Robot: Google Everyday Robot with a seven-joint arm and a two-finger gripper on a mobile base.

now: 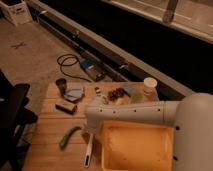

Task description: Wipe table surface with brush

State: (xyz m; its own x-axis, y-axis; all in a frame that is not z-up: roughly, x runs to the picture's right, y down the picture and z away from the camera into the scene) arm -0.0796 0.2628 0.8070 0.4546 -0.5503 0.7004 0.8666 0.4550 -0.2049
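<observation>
Camera view looks down on the light-brown wooden plank table surface (50,146) from above its near edge. The robot's thick white arm (135,111) reaches across the bench from the right edge towards the middle and bends down at its left end. The gripper (92,131) hangs there, just past the left wall of the big yellow plastic tub (140,150), which fills the near right corner. The gripper sits at the upper tip of the long slender white brush (88,151). How far it is opened, and whether it grips the handle, cannot be told.

The brush lies on the planks close to the near edge, running almost straight towards that edge, just beside the tub. Left of the brush, apart from it, a curved green vegetable (69,136) lies slantwise. Further back towards the left edge rests a small dark rectangular block (65,107). Near the far left corner stand a dark round cup (61,86) and a flat grey-blue folded piece (75,93). Along the far edge are a cluster of dark red pieces (116,93) and a pale jar with a white lid (149,86). Beyond the far edge, on the floor, lies a coiled black cable (67,62).
</observation>
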